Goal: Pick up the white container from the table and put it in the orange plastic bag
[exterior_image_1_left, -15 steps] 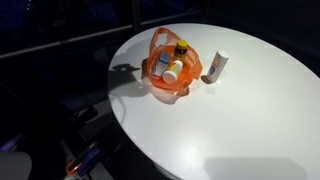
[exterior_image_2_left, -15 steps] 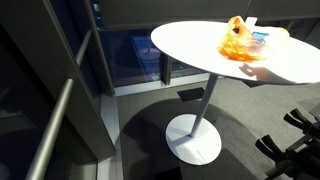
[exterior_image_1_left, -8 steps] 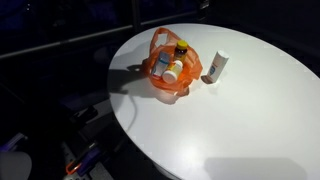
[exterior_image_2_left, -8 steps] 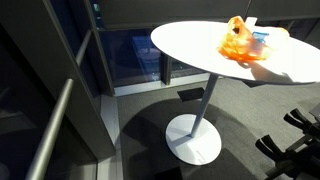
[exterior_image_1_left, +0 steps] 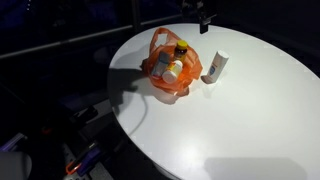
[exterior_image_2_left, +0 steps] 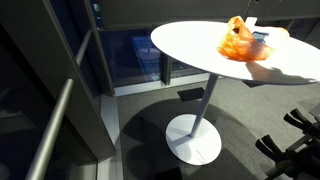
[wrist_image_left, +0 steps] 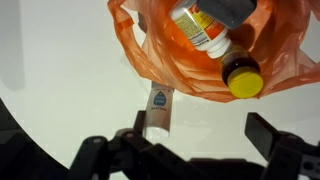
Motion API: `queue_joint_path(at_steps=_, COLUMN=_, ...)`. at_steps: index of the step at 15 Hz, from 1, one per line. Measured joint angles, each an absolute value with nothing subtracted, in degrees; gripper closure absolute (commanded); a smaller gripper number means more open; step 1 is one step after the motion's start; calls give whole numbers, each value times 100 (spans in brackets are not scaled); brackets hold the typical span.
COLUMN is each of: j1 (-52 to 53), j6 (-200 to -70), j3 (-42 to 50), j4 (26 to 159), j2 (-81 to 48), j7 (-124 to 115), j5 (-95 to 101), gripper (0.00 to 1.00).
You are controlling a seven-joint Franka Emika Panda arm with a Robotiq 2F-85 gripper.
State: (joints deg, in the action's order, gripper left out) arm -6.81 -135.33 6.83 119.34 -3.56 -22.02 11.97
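While the white container (wrist_image_left: 158, 115) stands on the worktop (exterior_image_1_left: 240, 120) just beside the orange plastic bag (wrist_image_left: 150, 60), the hand (wrist_image_left: 185, 150) hovers above, spread apart; an off-centre descent could topple it or snag the bag.

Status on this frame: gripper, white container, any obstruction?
Gripper empty, jaws open. White container on the table beside the orange bag, ungrasped. Two bottles in bag; path to container clear.
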Motion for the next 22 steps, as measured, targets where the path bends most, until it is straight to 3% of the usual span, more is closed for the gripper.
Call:
queue_joint_path(at_steps=8, j1=-572, j6=-14469, j3=1050, j4=11620, j2=-1318, j7=-3205, j5=1656, gripper=0)
queue_joint_path(at_steps=21, j1=-165, j6=-14420, j3=1719, j4=10576, j2=-2537, j7=-3709, j5=1839, gripper=0)
queue_joint_path(at_steps=22, j1=-125, j6=-14423, j3=1760, j4=10514, j2=-2594, j7=-3725, j5=1842, gripper=22)
